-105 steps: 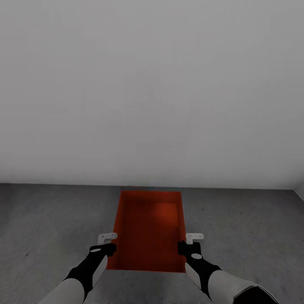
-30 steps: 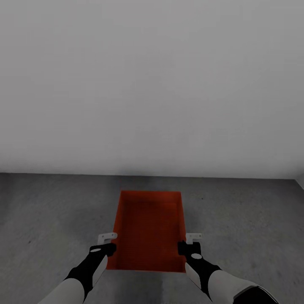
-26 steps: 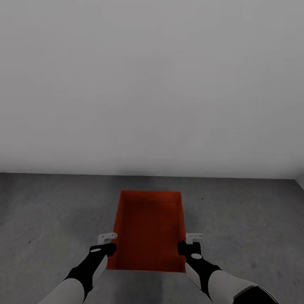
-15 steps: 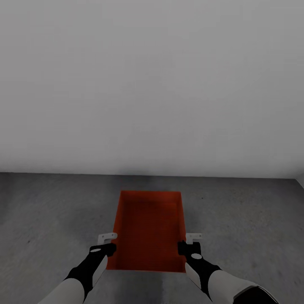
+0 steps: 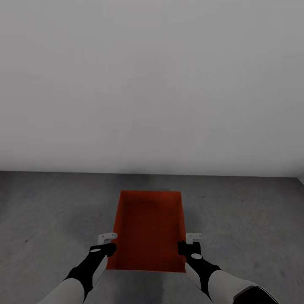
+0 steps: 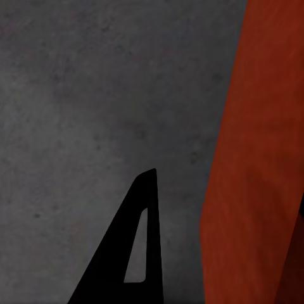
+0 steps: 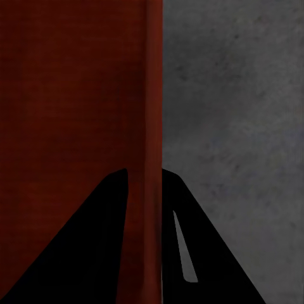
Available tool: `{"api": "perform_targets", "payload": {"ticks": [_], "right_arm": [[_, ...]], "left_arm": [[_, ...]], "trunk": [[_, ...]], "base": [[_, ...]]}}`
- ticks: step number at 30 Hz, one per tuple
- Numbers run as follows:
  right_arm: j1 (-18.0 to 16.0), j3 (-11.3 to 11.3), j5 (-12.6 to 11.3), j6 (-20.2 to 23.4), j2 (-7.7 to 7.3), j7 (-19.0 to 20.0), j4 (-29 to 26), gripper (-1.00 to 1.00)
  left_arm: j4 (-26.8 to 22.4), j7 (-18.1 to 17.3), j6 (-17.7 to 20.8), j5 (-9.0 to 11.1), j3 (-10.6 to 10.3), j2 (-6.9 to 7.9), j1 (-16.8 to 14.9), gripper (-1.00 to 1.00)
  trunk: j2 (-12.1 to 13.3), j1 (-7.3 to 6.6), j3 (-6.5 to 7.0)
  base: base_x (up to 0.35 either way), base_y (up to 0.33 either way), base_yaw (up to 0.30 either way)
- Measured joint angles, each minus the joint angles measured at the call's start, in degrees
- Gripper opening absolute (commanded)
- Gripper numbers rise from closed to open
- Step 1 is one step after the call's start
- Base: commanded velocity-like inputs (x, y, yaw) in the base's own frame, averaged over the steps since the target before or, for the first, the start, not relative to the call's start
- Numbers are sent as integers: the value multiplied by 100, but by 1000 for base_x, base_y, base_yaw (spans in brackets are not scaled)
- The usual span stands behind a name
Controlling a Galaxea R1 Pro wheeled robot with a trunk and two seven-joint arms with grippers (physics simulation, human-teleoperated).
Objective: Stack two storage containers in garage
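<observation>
The storage container (image 5: 148,230) that I hold looks like thin orange-red plastic, matt, with a fine ribbed grain on its inner walls and bottom. The floor (image 5: 50,219) under it is dark grey, rough and speckled like concrete, and the wall (image 5: 152,84) behind is plain white, smooth and matt. My fingers (image 7: 190,253) look like black matt plastic.

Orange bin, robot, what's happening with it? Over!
Right gripper clamps a side wall of the orange bin, left gripper is wide open at the other. Bin over grey floor, white wall ahead. Nothing in the way.
</observation>
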Motion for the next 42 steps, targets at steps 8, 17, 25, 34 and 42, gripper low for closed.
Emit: {"api": "perform_targets", "payload": {"ticks": [8,17,25,34,42], "right_arm": [[0,-12,4,13,0,1,-1,-100],[0,-12,5,15,0,1,-1,-100],[0,-8,3,10,0,1,-1,-100],[0,2,-6,-3,7,-2,1,-100],[0,-7,2,7,4,1,0,-100]], "left_arm": [[0,0,0,3,-1,0,0,-100],[1,0,0,2,-6,1,0,-100],[0,0,0,8,-1,1,0,-100],[0,1,0,9,0,6,0,-100],[0,1,0,11,0,4,0,-100]], "trunk": [[-321,176,-144],[-682,373,-305],[-1003,549,-449],[-1364,747,-610],[-1685,923,-754]], "base": [[0,0,0],[0,0,0],[0,0,0],[0,0,0],[0,0,0]]}}
